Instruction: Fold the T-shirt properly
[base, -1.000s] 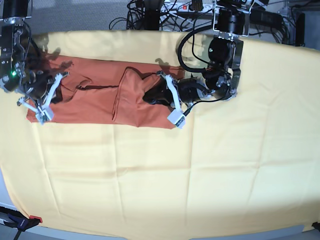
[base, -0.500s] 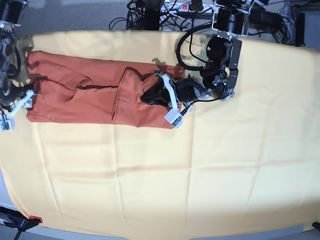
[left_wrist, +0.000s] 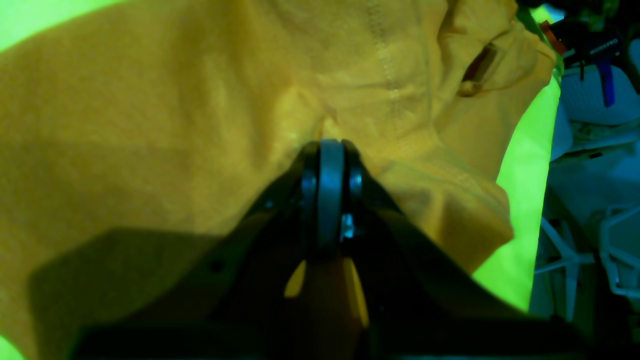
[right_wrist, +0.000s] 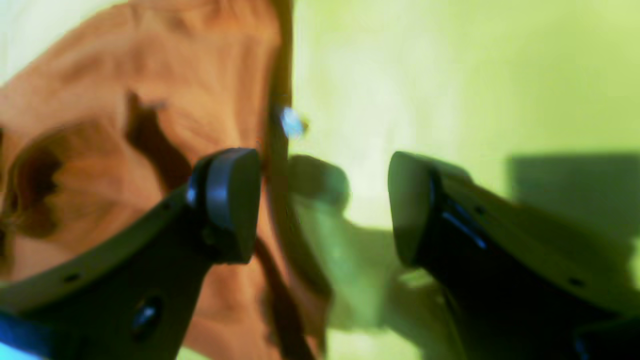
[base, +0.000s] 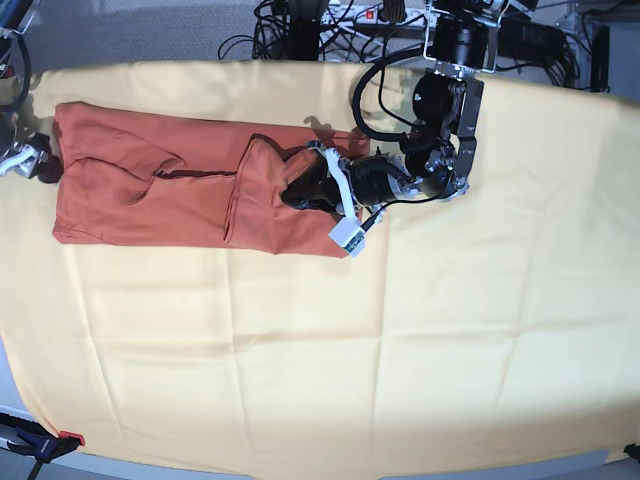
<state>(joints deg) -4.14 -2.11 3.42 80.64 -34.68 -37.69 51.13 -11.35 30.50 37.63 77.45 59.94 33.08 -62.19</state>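
**While one end of the shirt is pinched, the other lies free**

Although the T-shirt (base: 190, 195) is spread as a long band across the far part of the counter (base: 330, 360), only one of its ends is held. The long axis of the shirt runs straight from one gripper toward the other. The left gripper (left_wrist: 330, 150) is clenched on a fold of the shirt at the end nearest its own arm, and cloth is bunched and raised just in front of its closed tips. From that grip the rest of the shirt stretches away toward the far side of the base view.

The right gripper (right_wrist: 325, 200) is spread wide with nothing held between its tips; the shirt's edge is seen just beside one tip, on its inner side, apparently not touching. In the base view this gripper (base: 20, 160) is cut off at the picture's border, so only a small part is shown.

Any coming fold is judged to turn on the held end being carried along the long axis toward the free end, the left arm being the nearer.

The right wrist view is blurred. The left wrist view is strongly tinted, so the shirt looks yellow there. Sleeves and collar cannot be made out clearly, and how many layers are pinched cannot be told.
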